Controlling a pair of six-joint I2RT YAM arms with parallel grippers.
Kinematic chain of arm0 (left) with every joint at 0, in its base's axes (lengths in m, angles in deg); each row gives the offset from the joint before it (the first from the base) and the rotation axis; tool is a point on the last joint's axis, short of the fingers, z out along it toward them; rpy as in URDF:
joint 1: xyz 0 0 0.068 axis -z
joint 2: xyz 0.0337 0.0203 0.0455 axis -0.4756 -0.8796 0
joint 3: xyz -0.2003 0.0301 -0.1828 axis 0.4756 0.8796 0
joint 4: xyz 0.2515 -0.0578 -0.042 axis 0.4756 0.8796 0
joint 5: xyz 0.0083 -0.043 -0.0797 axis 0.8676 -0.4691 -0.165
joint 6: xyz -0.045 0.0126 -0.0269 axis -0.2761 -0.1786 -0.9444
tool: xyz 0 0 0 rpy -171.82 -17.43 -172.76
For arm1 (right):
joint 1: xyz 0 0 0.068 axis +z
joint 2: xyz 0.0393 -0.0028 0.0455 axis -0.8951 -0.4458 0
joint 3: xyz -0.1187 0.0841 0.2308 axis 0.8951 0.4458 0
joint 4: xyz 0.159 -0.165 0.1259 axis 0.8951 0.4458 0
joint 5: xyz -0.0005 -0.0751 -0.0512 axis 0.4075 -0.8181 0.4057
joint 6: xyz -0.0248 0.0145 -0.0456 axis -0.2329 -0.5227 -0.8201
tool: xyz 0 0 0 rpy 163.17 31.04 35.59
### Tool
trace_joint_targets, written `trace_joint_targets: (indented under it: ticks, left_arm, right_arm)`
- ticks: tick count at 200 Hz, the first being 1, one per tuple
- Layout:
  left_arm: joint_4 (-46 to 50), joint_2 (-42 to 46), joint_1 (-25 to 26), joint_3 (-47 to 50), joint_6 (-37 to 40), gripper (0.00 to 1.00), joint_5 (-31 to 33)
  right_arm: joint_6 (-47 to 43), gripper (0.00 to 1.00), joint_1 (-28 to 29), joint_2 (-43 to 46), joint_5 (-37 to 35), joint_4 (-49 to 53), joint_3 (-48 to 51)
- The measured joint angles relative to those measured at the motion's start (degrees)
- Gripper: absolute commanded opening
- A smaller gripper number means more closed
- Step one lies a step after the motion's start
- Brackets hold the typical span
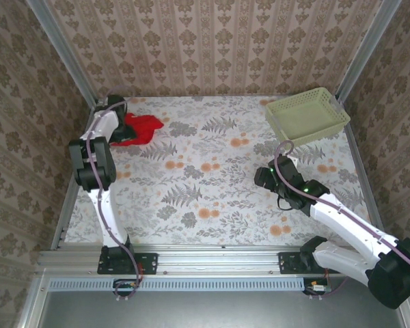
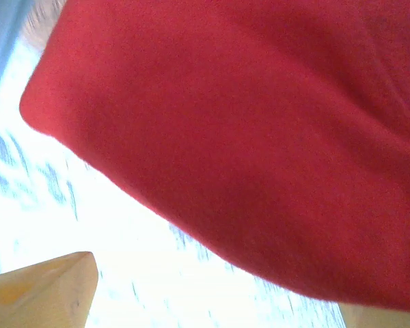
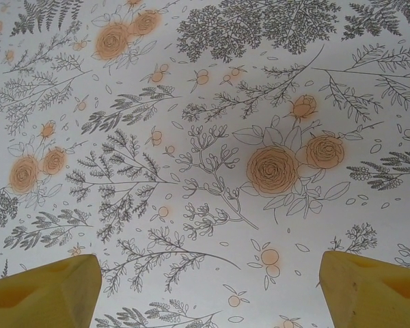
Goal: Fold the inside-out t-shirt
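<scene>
Floral cloth covers the table (image 1: 212, 198), w/ patterned wallpaper on all sides and a pale green basket (image 1: 306, 115) at the far right corner. T-shirt (image 1: 142, 128) is a folded red bundle in the far left corner, well apart from the basket and fairly flat. Left gripper (image 1: 118, 135) is right at the bundle's near-left edge. In the left wrist view red cloth (image 2: 260, 137) hangs close over the lens, and the yellow fingers (image 2: 48, 290) sit in the bottom corners, wide apart w/ bare table between them, so nothing looks pinched. Right gripper (image 1: 266, 179) hovers over open table mid-right, far from the shirt, fingers (image 3: 41, 294) spread wide, only flower print below. Step in hand, by my read: the very end, i.e. letting go of the folded shirt in the corner. Folds already made. Next move prob. has the left arm draw back from the shirt, leaving it in the corner, then both arms go to rest.
</scene>
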Motion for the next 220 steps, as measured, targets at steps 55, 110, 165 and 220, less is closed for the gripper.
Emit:
trace_joint_targets:
  ticks: [55, 110, 165, 220]
  left_arm:
    - [0.72, 2.10, -1.53, 2.69, 1.44, 0.98, -0.81]
    - [-17.53, 39.12, 4.85, 40.41, 2.51, 1.00, 1.46]
    - [-47.25, 52.68, 8.85, 68.74, 12.44, 1.00, 9.99]
    - [-73.11, 47.04, 9.20, 80.21, 21.20, 1.00, 5.05]
  right_arm:
    - [-3.41, 0.91, -3.74, 2.97, -0.68, 3.58, -0.48]
    - [-16.70, 1.00, -11.39, 2.14, -9.38, -3.96, 0.15]
    - [-32.46, 1.00, -18.75, -1.88, -11.30, -32.63, 18.64]
    - [-40.81, 1.00, -23.34, -12.96, -0.26, -58.05, 20.57]
